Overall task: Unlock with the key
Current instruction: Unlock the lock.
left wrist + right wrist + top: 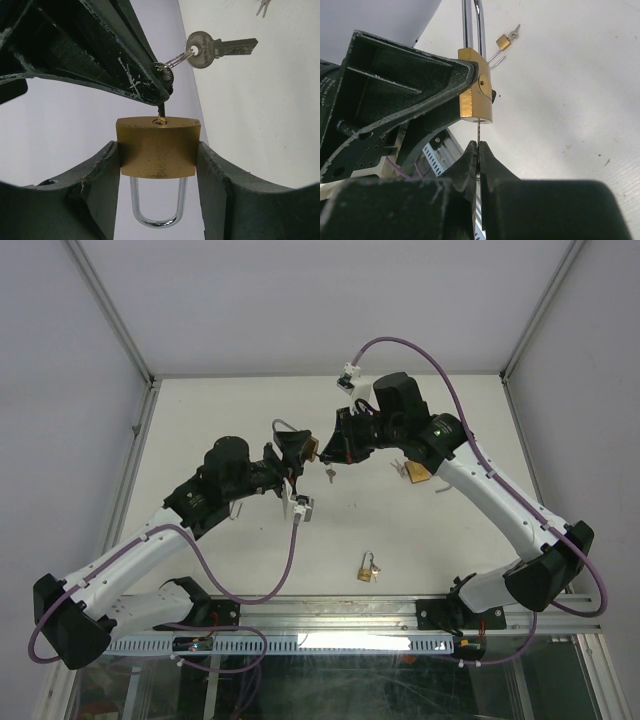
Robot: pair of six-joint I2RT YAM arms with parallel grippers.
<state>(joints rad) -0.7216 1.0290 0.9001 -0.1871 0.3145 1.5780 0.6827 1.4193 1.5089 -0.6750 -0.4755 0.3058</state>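
My left gripper (159,160) is shut on a brass padlock (158,147), held above the table; its steel shackle (156,205) is closed and points toward the wrist. The padlock also shows in the top view (303,448) and the right wrist view (476,92). My right gripper (478,150) is shut on a key (478,131) whose blade stands in the padlock's keyhole. In the left wrist view the key blade (161,111) enters the keyhole, and a second key (215,48) hangs from the ring beside the right fingers (125,55).
A second small brass padlock with keys (368,569) lies on the table near the front edge; another one shows in the right wrist view (503,41). Another padlock (416,474) lies under the right arm.
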